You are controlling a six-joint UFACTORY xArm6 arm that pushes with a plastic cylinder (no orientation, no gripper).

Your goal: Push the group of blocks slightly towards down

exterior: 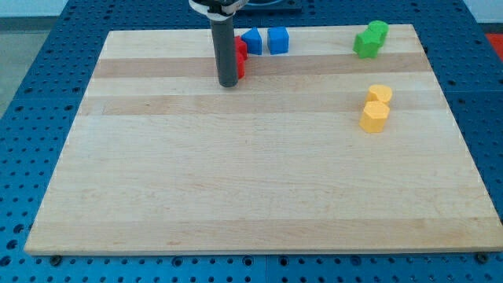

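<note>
My tip (229, 82) rests on the wooden board (251, 181) near the view's top, left of centre. The rod covers most of two red blocks (240, 56), which sit right behind it, the nearer one touching it. Two blue blocks follow to the right: one (252, 41) next to the red blocks, then a blue cube (278, 40). These four form a tight cluster by the top edge. The tip is just below and left of that cluster.
Two green blocks (370, 38) sit together at the top right corner. Two yellow blocks (377, 108) sit together at the right side, one above the other. A blue perforated table (31, 94) surrounds the board.
</note>
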